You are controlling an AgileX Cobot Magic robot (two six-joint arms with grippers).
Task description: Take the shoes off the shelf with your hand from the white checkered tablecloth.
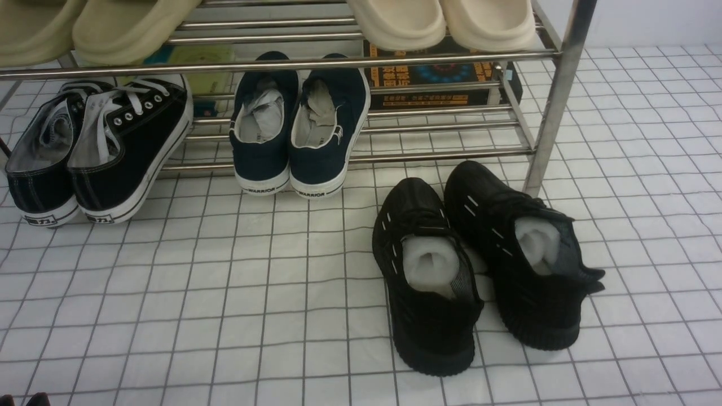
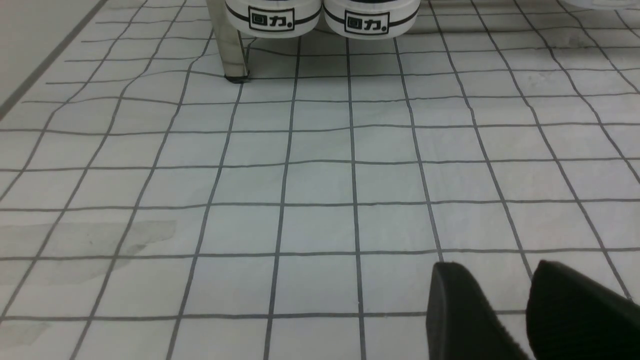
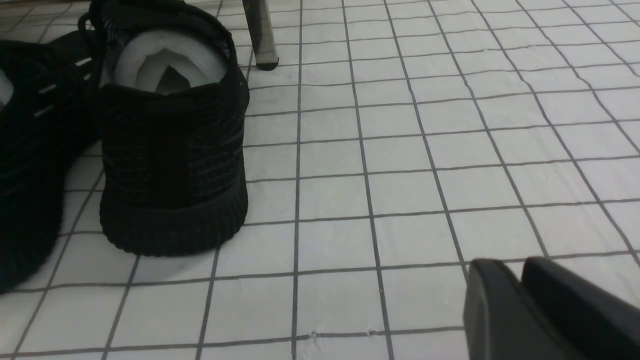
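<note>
While paired (slightly splayed), black sneakers point rackward.

Front view: tan clogs, cream clogs cut off by top edge; rack cropped too.

The white checkered tablecloth carries the black knit sneakers, paper-stuffed, side by side, and the chrome shoe rack's upright post standing on it just beyond them
</note>
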